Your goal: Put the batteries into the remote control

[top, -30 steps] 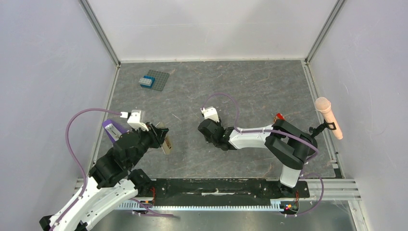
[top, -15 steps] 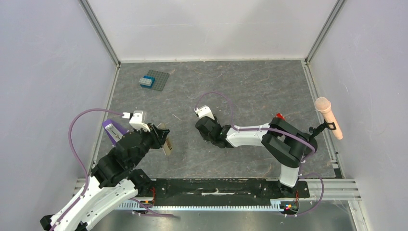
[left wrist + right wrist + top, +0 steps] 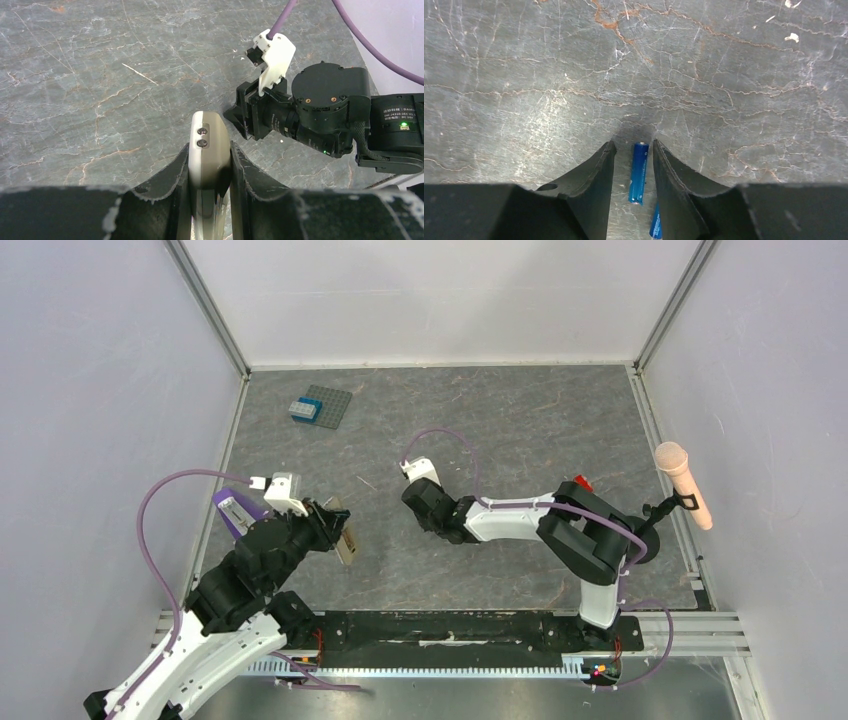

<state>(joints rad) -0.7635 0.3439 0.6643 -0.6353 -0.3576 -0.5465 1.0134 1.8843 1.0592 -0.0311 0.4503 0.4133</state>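
Observation:
My left gripper [image 3: 210, 150] is shut on the remote control [image 3: 209, 145], which stands on its long edge and juts forward past the fingertips. From above, the remote control [image 3: 345, 540] hangs tilted over the floor at the left. In the right wrist view my right gripper [image 3: 634, 145] is down at the floor, open, with its jaws straddling one blue battery [image 3: 639, 172]; a gap shows on the left side. A second battery [image 3: 655, 222] lies partly hidden behind the right finger. From above, the right gripper [image 3: 418, 508] covers both batteries.
A grey studded plate with a blue brick [image 3: 318, 407] sits at the far left. A pink microphone [image 3: 684, 483] stands at the right wall, and a small red object [image 3: 581, 483] is by the right arm. A purple-and-white item [image 3: 235, 510] lies beside the left arm.
My right gripper has slid a little to the left and its jaws have narrowed. The left gripper with the remote control has barely shifted.

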